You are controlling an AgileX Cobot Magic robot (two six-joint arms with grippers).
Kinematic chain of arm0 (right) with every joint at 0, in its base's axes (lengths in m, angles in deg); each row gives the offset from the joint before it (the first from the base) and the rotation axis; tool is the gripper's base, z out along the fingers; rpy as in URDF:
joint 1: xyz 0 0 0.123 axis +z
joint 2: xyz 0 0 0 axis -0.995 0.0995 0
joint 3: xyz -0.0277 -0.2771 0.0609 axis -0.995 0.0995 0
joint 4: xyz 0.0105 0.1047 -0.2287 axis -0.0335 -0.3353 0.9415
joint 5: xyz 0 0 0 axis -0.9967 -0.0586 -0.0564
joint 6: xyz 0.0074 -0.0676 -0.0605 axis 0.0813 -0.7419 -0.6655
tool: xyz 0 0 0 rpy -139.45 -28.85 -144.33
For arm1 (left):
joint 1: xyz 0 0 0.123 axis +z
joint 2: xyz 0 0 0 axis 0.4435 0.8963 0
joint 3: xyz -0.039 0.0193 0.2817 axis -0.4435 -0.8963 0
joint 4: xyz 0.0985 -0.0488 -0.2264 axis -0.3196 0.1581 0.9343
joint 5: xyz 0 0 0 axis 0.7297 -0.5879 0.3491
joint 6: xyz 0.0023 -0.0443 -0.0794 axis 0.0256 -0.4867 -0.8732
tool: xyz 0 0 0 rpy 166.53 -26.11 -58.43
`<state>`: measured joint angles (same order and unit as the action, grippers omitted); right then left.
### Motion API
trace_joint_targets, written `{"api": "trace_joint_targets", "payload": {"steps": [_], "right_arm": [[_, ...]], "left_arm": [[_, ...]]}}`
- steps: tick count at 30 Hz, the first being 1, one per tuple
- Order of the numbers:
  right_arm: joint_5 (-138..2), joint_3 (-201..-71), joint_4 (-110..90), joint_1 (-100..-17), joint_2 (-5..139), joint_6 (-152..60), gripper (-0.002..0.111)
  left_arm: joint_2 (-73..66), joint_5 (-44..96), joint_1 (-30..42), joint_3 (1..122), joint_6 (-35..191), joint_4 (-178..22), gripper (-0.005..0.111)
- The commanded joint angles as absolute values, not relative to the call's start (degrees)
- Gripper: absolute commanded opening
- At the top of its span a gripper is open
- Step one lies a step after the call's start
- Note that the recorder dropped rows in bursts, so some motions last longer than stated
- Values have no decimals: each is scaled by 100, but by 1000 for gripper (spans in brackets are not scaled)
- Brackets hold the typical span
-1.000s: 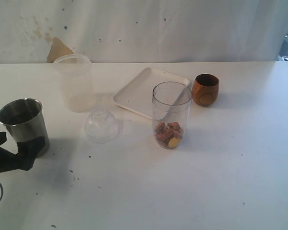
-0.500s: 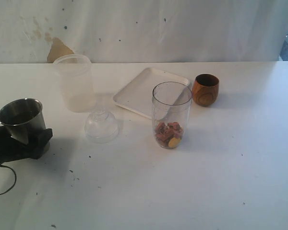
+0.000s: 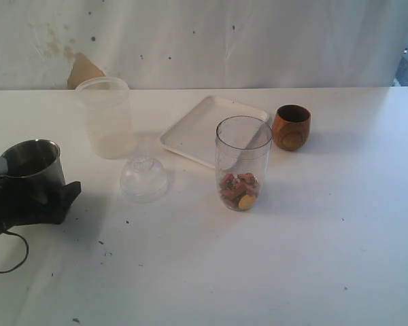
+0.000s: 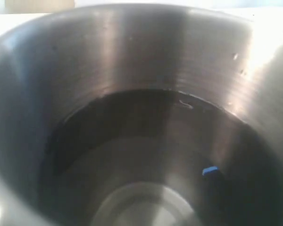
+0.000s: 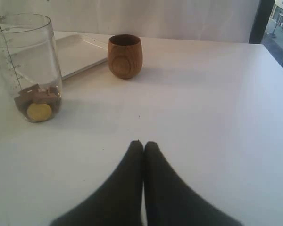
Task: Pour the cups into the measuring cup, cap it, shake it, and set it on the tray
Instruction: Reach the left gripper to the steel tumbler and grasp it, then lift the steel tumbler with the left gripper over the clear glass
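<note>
Steel tumbler (image 3: 28,159) stands upright at the desk's (image 3: 292,258) left edge, my left jaws spread wide around its base, no squeeze visible. Measuring cup (image 3: 243,156) sits well off right. Right jaws are clenched empty, so lefty's nearer.

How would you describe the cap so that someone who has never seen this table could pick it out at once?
Find the white tray in the middle. Left of it in the exterior view stands a frosted tub; the cap sits just in front of that tub, left of the measuring cup. It is the only low clear dome, short neck on top, among tall straight-sided containers.
</note>
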<state>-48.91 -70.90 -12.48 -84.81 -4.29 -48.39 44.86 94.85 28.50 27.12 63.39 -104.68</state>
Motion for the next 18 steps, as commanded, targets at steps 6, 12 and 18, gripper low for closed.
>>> {"api": "trace_joint_targets", "payload": {"steps": [6, 12, 18], "right_arm": [[-4952, -7076, -1243, -8514, -455, -4820, 0], [-4952, -7076, -1243, -8514, -455, -4820, 0], [-4952, -7076, -1243, -8514, -455, -4820, 0]], "left_arm": [[4352, 9568, 2826, 2752, 6351, -10434, 97], [4250, 9568, 2826, 2752, 6342, -10434, 97], [4251, 9568, 2826, 2752, 6342, -10460, 97]]}}
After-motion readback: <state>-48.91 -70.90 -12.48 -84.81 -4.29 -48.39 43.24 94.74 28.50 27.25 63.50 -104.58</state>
